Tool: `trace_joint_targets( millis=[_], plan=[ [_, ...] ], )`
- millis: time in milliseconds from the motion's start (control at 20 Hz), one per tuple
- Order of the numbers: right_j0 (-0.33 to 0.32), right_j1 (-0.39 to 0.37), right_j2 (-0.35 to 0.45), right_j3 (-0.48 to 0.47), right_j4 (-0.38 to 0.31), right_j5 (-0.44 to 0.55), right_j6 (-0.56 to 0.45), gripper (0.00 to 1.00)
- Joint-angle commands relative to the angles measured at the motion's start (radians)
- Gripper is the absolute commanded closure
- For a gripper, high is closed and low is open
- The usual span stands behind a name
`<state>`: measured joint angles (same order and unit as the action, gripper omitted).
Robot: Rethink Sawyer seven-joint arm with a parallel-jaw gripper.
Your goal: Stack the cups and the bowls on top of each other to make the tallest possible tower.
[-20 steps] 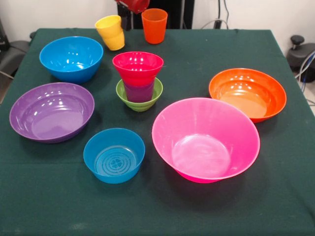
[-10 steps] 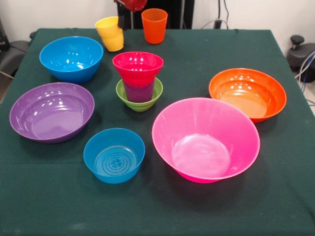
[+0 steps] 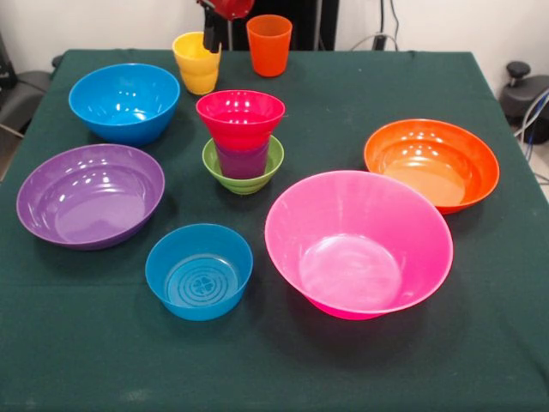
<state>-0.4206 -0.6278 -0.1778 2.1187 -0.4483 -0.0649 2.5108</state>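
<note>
We see the tool (image 3: 211, 36) at the yellow cup's (image 3: 196, 63) rim behind the tower (image 3: 242, 142); its grip we cannot tell; a loose hold could tip the cup onto the bench (image 3: 343, 94).

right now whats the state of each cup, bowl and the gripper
yellow cup: upright on the table, a gripper finger at its rim
orange cup: upright, alone
red bowl: on the purple cup, which stands in the green bowl
other bowls: upright, empty
gripper: at the yellow cup, grip unclear
</note>
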Motion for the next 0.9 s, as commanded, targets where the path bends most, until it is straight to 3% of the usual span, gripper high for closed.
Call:
trace_joint_targets(
  millis=[50,250,450,650,900],
  plan=[
    [0.017,-0.004,0.115,-0.002,0.056,0.061,0.084,1.0],
    [0.058,-0.031,0.114,0.009,0.113,0.055,0.127,1.0],
    [0.089,-0.075,0.127,0.023,0.159,0.126,0.119,1.0],
    [0.158,-0.089,0.096,0.027,0.225,0.143,0.141,1.0],
    [0.137,-0.125,0.102,0.057,0.237,0.159,0.109,1.0]
  ],
)
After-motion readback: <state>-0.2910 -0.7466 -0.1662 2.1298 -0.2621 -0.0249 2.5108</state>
